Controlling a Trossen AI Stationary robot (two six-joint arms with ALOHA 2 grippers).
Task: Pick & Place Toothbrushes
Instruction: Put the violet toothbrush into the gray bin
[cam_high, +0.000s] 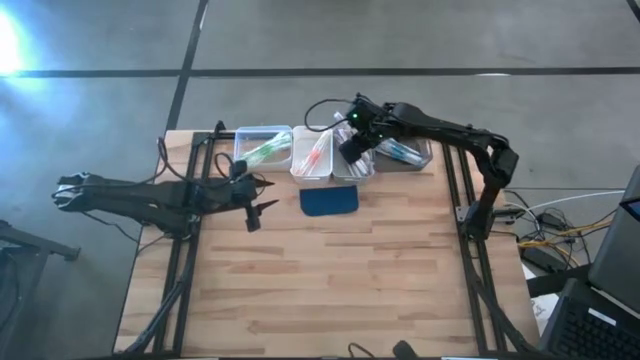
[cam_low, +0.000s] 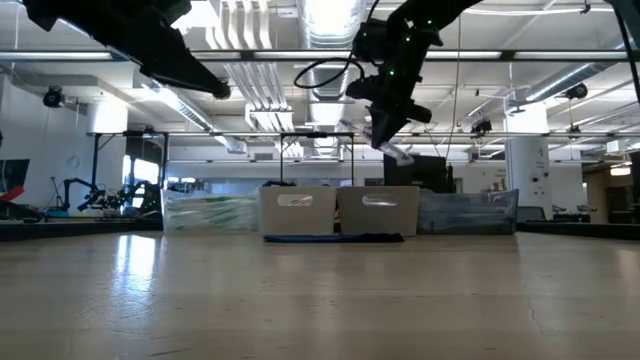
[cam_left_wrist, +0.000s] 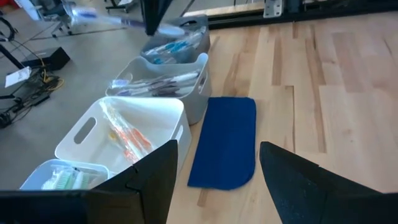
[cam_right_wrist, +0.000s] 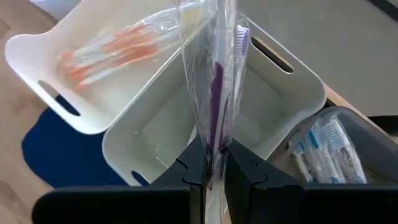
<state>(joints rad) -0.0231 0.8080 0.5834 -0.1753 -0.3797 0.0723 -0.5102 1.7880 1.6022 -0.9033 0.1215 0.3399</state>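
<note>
free: desk (cam_high: 330, 290) front half bare | blocked: four bins (cam_high: 330, 152) in row at far edge, blue pad (cam_high: 329, 201) just before them | right tool (cam_right_wrist: 211, 163) overhead grey bin (cam_right_wrist: 273, 106)

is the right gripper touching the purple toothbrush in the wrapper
Touching. The right wrist view shows the right gripper with its fingers closed on the clear wrapper of the purple toothbrush, holding it above a white bin.

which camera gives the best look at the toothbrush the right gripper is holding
The right wrist view: the purple toothbrush, in clear wrap, stands pinched in the right gripper above a white bin. The low view shows only its two ends; the left wrist view shows a blur; in the high view the gripper hides part of it.
</note>
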